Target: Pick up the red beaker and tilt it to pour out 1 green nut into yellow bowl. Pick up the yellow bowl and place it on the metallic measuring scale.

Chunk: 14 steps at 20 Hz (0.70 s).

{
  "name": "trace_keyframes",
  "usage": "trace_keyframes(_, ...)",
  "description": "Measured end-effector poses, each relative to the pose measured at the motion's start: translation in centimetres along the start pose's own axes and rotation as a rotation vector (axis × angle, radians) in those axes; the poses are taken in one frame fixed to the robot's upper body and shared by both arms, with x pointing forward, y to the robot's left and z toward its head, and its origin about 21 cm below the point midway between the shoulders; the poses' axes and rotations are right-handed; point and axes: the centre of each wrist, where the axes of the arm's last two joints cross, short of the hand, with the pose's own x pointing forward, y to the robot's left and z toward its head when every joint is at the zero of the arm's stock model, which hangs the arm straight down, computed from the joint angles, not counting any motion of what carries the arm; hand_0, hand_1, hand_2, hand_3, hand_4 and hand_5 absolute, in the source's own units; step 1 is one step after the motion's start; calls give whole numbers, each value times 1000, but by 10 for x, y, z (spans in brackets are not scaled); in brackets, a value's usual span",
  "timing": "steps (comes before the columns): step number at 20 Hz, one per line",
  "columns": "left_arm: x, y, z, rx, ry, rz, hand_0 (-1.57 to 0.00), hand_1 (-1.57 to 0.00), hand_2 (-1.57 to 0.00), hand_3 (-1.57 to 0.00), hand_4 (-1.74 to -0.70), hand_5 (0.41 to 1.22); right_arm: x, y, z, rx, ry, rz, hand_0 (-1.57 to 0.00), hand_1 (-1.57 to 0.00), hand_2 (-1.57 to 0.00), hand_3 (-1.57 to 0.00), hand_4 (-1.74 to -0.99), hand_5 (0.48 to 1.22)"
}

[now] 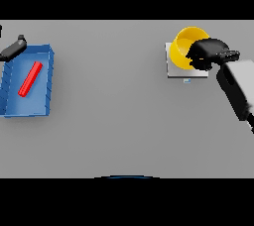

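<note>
The yellow bowl (183, 45) is at the far right of the table, tilted, over the metallic measuring scale (174, 69). My right hand (208, 53) is shut on the bowl's right rim, fingers curled round it. The scale's far part is hidden behind the bowl and hand. A red beaker (30, 78) lies on its side in a blue tray (47, 79) at the left. My left hand (13, 49) rests at the tray's far left corner, fingers straight. No green nut shows.
The blue tray's walls stand along the table's left edge. A small blue mark (186, 80) sits at the scale's near edge. My right forearm (238, 88) reaches in from the right side.
</note>
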Motion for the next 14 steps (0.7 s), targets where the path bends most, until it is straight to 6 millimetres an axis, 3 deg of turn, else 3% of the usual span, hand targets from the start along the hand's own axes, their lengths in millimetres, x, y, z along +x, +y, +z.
trace_keyframes(4, -1, 1, -2, 4, -8, 14, 1, 1, 1, 1, -850, 765, 1, -6, 0, 28, 23, -33, -825, -599, -589, -794, -1550, 955)
trace_keyframes(8, -1, -6, 0, -7, -10, 10, 1, 1, 1, 1, -854, 771, -1, -3, 2, 53, 27, -56, -372, -279, -345, -558, -1501, 865)
trace_keyframes(14, 5, -2, 5, -3, -16, 11, 1, 1, 1, 1, -853, 772, -6, -4, 1, 72, 53, -16, -97, -72, -116, -325, -1432, 807)
